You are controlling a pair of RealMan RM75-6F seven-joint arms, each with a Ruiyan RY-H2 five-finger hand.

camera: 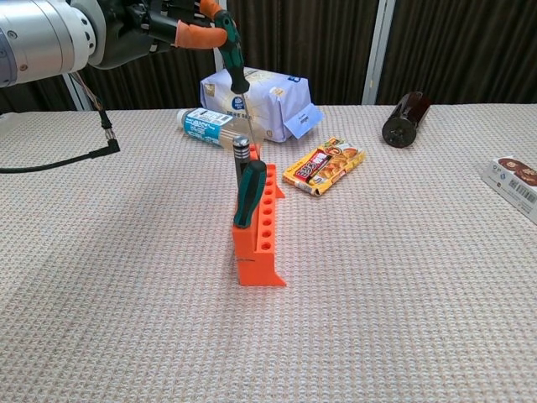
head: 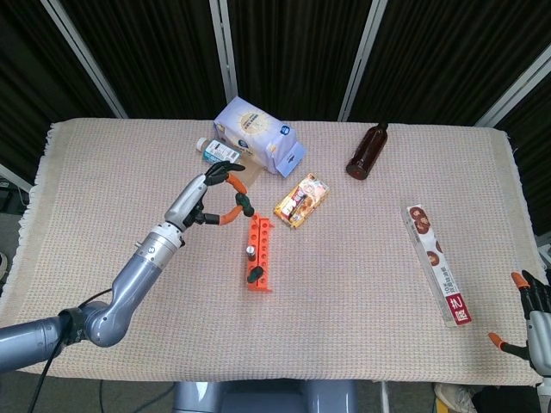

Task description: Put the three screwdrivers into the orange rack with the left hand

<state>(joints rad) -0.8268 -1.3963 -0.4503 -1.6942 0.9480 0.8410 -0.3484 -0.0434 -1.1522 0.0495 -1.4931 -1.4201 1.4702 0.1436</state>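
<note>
Left hand (head: 211, 191) — pinching third screwdriver (camera: 233, 59) above orange rack (camera: 258, 238). Risk: tilted tip misses a hole, toppling the rack.

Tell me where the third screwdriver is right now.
The third screwdriver is held in the left hand, up in the air, tip down, above the far end of the orange rack; the white bag lies behind it in the chest view.

Two screwdrivers (camera: 248, 189) upright in orange rack (camera: 260, 239) — third (camera: 233, 59) aloft.
</note>
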